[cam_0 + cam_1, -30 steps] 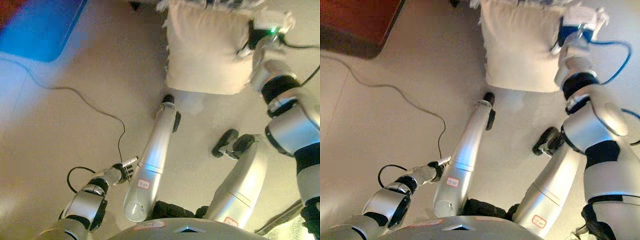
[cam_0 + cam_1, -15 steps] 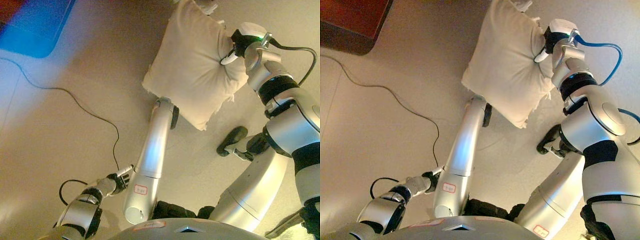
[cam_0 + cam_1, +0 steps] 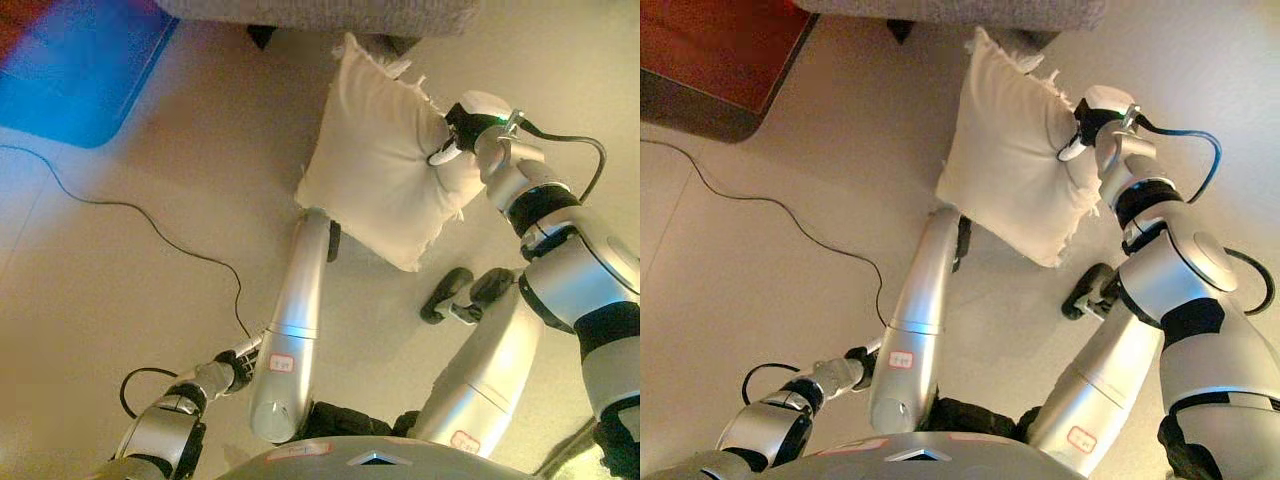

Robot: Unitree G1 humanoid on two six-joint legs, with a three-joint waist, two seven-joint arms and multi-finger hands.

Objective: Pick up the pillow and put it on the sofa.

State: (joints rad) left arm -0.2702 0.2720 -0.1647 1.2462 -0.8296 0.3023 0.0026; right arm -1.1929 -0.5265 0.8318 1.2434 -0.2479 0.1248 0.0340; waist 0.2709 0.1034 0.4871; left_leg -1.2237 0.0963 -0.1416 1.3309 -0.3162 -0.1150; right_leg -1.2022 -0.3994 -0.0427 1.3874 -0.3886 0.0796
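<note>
Pillow [image 3: 385, 170] pinched by raised right hand [image 3: 452, 135] (cloth puckered) below sofa [image 3: 330, 14].

Floor [image 3: 770, 260]: plain beige, smooth. On it: a thin dark cord [image 3: 790, 225] trailing in loose curves from the left edge toward the middle; a reddish-brown mat [image 3: 715, 55] at the upper left corner; a grey sofa [image 3: 960, 10] along the top edge, one dark foot [image 3: 898, 30] on the floor.
</note>
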